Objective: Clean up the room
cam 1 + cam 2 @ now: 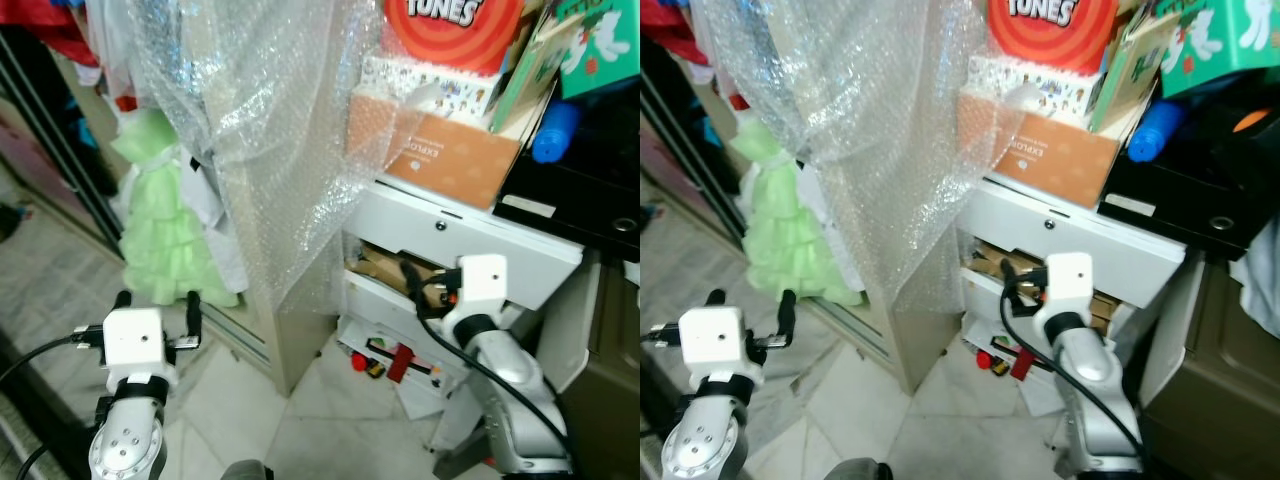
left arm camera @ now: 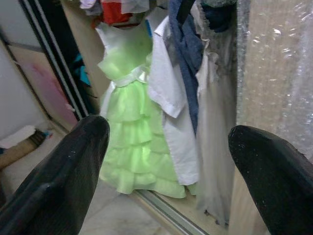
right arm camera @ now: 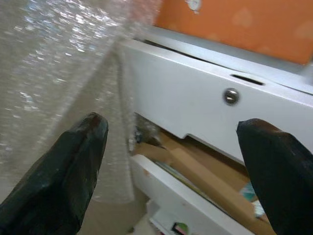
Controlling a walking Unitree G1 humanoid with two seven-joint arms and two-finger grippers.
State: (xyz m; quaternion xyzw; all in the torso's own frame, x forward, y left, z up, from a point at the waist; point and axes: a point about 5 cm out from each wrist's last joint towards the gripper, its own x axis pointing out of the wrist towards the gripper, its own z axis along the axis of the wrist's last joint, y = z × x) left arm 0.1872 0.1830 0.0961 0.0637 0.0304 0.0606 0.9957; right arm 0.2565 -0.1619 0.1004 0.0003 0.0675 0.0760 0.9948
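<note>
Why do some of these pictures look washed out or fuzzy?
Left eye view: the bubble wrap glares white under bright light. Right wrist view: the wrap and white drawer front are soft and blurred. Left wrist view: the green dress is fairly sharp, the near fingers dark and unfocused.

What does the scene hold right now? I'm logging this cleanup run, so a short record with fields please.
place: corner by an open wardrobe and a white drawer unit
left tool: open, held low toward a green dress
right tool: open, held toward the half-open drawer
drawer contents: brown paper or card
hanging sheet: bubble wrap beside the unit
on top of unit: orange box, blue bottle
floor: small red items under the unit
</note>
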